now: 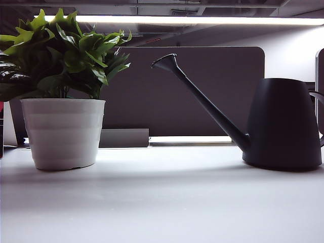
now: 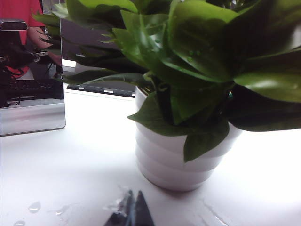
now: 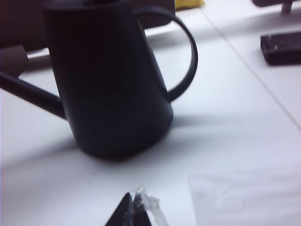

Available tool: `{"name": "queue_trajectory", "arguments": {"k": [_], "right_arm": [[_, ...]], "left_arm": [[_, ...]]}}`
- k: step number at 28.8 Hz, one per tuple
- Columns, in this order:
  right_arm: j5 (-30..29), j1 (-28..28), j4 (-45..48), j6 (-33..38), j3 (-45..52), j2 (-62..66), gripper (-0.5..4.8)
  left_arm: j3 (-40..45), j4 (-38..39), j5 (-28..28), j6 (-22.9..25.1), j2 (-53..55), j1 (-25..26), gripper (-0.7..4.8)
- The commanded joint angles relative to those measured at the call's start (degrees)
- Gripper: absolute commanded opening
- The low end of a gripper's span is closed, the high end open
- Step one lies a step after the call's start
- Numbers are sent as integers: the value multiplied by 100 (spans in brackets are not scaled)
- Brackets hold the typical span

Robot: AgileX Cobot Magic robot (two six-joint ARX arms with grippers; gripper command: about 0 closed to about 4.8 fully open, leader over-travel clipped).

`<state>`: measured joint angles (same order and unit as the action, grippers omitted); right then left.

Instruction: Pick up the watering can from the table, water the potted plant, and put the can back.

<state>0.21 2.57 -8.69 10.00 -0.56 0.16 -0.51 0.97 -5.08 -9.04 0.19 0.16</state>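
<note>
- Watering can (image 3: pixel 108 80): it stands upright on the table (image 1: pixel 167 202), apart from and ahead of the right gripper (image 3: pixel 132 212), whose fingertips are pressed together and hold nothing. The loop handle (image 3: pixel 188 56) faces the gripper's side. With the jaws shut, a push forward would likely shove or topple the can rather than grasp it; they must spread first.
- Potted plant (image 2: pixel 188 94): its white ribbed pot (image 2: pixel 174 160) sits just ahead of the left gripper (image 2: pixel 131 214), whose tips also look pressed together and empty. The broad leaves overhang the pot, so a tilted can or its arm could brush them and tip the pot.
- Long spout (image 1: pixel 202 101): in the exterior view it points from the can towards the plant, well apart from it. Swung carelessly once lifted, I judge it could strike the leaves or pour short of the pot.
- Water droplets (image 2: pixel 34 206): a few lie on the table beside the left gripper; a wet surface may let the can slide when set back.
</note>
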Motion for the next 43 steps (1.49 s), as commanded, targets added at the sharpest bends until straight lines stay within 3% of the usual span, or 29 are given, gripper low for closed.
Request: {"name": "queue_trajectory", "arguments": {"k": [1,9,11,12,16,17,20,23,29,31,35,37,41,43], "right_arm": [[-2,7,212,-118,-61,-4,-5],[282,2,20,-323,-251,-4,-4],[282,4,83,-348,-369,-4,34],[278,9,98,-391,-474,-4,84],[275,4,96,-839,-1257,20,439],[278,4,81,-1060,-1453,76,478],[267,4,-44,-1672,-2218,529,479],[208,7,-59,-1794,-3106,1460,479],[114,2,-153,-2498,-4387,3296,479],[133,-7,-157,-2531,-4579,3827,479],[136,-33,-214,-2549,-4590,4909,479],[264,-96,-35,-2597,-4590,5399,479],[280,-518,584,-2955,-4588,6417,479],[212,-807,949,-3158,-4590,6983,479]], "left_arm": [[-17,-103,-20,22,4,-2,-5],[-20,-114,-26,11,4,-2,-5],[-55,-195,-96,-57,4,-4,-5],[-109,-195,-166,-70,4,-4,-5],[-514,-192,-363,-216,7,-13,-5],[-614,-195,-404,-238,9,-11,-5],[-1008,-199,-544,-382,107,-55,-5],[-1438,-516,-726,-509,496,-289,-5],[-2302,-1274,-717,-428,1759,-990,-5],[-2653,-1268,-726,-293,2264,-1311,-5],[-3405,-1447,-680,361,3403,-2474,-5],[-3665,-1375,-654,455,3762,-2946,-5],[-4140,-649,-470,481,4476,-3753,-5],[-4175,-542,-350,728,4750,-4061,-5]]}}
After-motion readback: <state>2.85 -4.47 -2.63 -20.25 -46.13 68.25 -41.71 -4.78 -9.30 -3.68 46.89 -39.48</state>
